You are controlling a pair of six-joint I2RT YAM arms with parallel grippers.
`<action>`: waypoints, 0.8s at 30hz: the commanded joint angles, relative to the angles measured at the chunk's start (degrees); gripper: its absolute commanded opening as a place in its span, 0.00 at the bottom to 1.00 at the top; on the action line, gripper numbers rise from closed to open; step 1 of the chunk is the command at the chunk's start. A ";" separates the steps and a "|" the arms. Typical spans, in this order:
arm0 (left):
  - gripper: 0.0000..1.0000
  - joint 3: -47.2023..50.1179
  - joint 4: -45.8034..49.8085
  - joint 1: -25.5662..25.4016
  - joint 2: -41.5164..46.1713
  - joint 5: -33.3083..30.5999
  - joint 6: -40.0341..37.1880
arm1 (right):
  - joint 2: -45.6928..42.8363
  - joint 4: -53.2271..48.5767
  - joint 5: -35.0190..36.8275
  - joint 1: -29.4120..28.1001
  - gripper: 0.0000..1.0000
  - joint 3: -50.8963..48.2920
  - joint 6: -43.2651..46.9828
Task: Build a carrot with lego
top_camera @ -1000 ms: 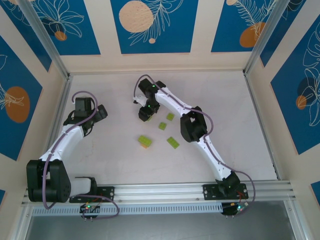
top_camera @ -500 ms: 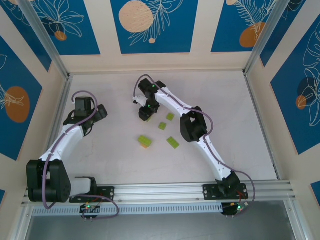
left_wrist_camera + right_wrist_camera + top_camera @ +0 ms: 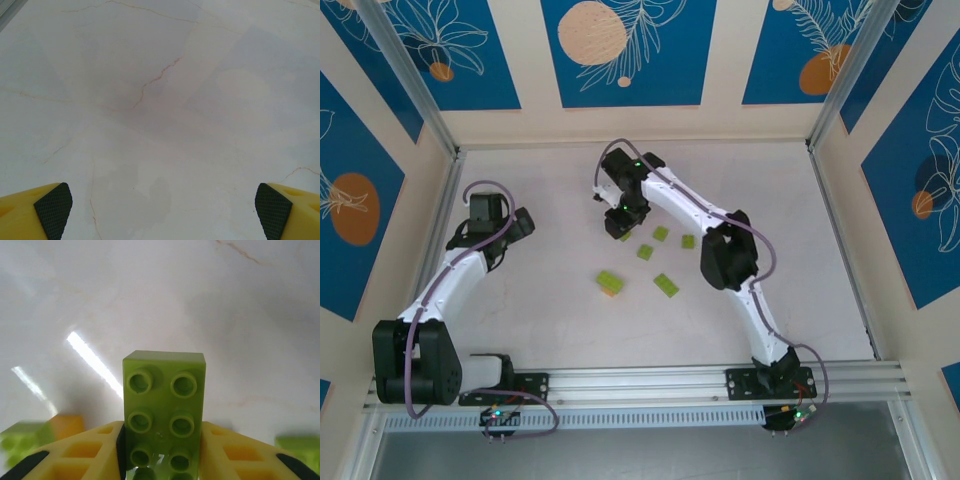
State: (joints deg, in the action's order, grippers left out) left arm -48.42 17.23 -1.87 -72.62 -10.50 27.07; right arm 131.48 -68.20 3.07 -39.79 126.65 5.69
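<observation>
Studs dot the oblong lime brick [image 3: 164, 405] clenched by right hand [image 3: 161, 440]; left hand [image 3: 162, 210] released.

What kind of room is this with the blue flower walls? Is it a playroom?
Most likely a robot practice booth, not a playroom. The left arm and right arm are bolted to a metal rail, painted panels box in the white table, and green bricks lie on it.

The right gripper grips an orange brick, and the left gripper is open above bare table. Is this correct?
No: the right gripper grips a lime-green brick, not orange, as the right wrist view shows. The left gripper is open above bare table.
</observation>
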 commanded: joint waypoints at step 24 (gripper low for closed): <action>0.97 -1.18 1.15 0.55 1.08 1.08 -0.22 | -16.96 12.22 -2.76 -12.04 0.37 -28.03 -15.34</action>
State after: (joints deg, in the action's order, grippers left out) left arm -48.42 17.28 -1.87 -72.60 -10.44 27.07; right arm 116.38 -57.58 2.31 -51.35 99.22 -7.92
